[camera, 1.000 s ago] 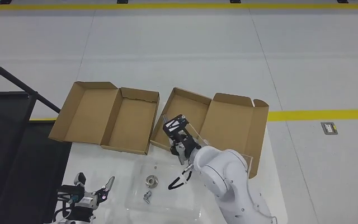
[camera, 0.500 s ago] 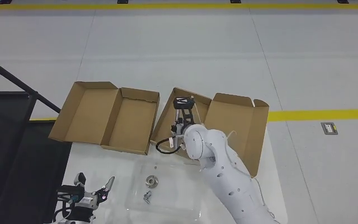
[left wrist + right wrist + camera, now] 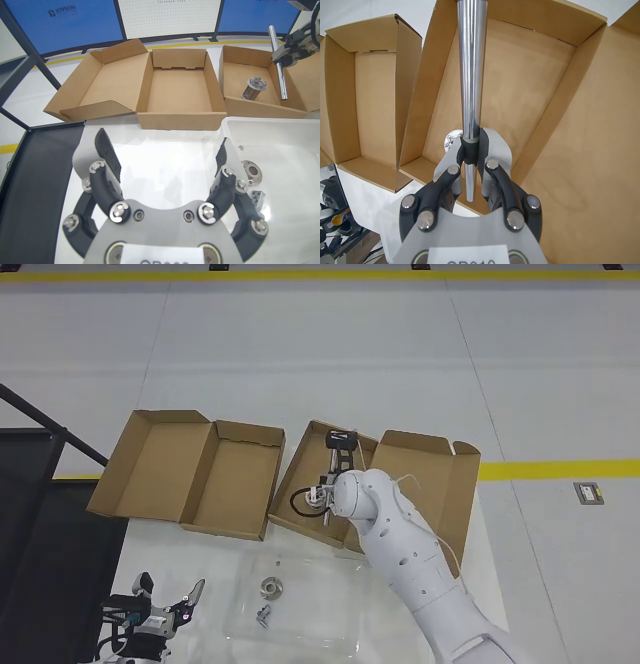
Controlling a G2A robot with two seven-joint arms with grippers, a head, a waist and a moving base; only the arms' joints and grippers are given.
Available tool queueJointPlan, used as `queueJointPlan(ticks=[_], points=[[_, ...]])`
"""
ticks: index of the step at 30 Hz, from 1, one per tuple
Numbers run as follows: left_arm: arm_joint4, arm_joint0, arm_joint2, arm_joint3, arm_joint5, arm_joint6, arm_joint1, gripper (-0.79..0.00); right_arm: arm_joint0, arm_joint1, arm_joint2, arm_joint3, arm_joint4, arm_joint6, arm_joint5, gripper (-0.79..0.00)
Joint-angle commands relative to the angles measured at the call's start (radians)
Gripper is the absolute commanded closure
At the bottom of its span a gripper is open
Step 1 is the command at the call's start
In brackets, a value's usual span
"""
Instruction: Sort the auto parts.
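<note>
Clamping a polished steel rod (image 3: 469, 75) in my right gripper (image 3: 470, 150), I hold it over the right-hand cardboard box (image 3: 515, 82), at 12 o'clock from the clear tray (image 3: 275, 130). The rod seems nearly upright, though the angle is hard to judge. A finned hub (image 3: 255, 87) lies on that box's floor. My left gripper (image 3: 162, 140) hangs spread wide above the tabletop (image 3: 162, 150) at 9 o'clock of the tray, where a flange (image 3: 252, 172) and a small block (image 3: 257, 196) lie.
</note>
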Motion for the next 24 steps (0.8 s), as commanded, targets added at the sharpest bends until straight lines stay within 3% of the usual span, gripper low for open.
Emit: queueJointPlan(ticks=[1, 6, 22, 24], points=[[0.0, 0.0, 0.0, 0.0, 0.0, 0.0, 0.0, -0.785, 0.007, 0.0, -0.001, 0.018, -0.014, 0.002, 0.015, 0.0], [0.0, 0.0, 0.0, 0.0, 0.0, 0.0, 0.0, -0.785, 0.023, -0.009, -0.008, 0.077, -0.01, -0.016, 0.036, 0.0], [0.0, 0.0, 0.0, 0.0, 0.0, 0.0, 0.0, -0.785, 0.144, -0.068, -0.044, 0.418, 0.091, -0.076, -0.026, 0.0], [0.0, 0.0, 0.0, 0.0, 0.0, 0.0, 0.0, -0.785, 0.161, -0.075, -0.044, 0.461, 0.101, -0.089, -0.025, -0.163]])
